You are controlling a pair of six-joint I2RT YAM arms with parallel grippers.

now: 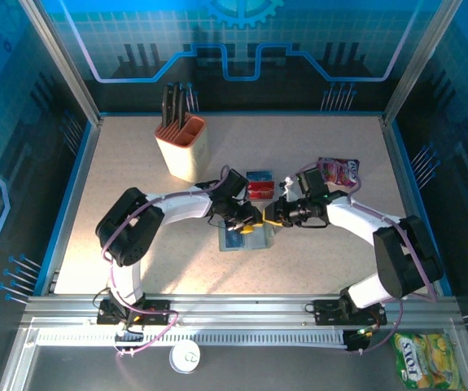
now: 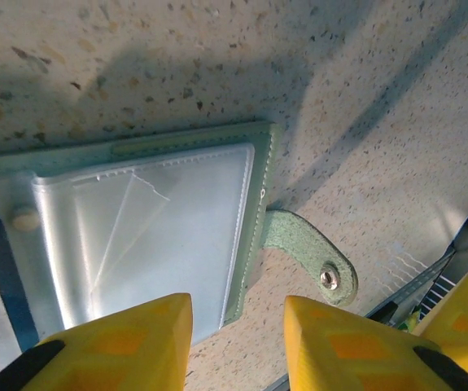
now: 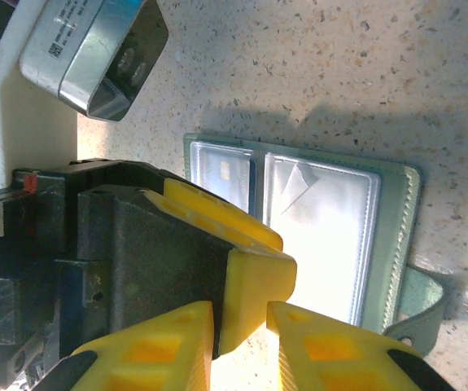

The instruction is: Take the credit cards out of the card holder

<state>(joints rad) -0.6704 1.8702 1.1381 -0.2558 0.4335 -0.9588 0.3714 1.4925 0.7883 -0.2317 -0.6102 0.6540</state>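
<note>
The soft grey-green card holder lies opened flat like a book near the middle of the speckled beige table, its snap tab sticking out to one side. The clear plastic sleeve on the tab side looks empty. The other sleeve seems to hold a pale chip card, and a strip of blue shows at that end, so I judge at least one card is left inside. Just beyond the holder, apart from it, the small flat plastic credit cards that are out lie together, a blue one next to red ones. The left gripper hovers over the tab-side edge, yellow fingers spread with nothing between them. The right gripper hangs close beside it, fingers a little apart, pinching nothing visible. The job looks partly done: the far pocket needs emptying.
</note>
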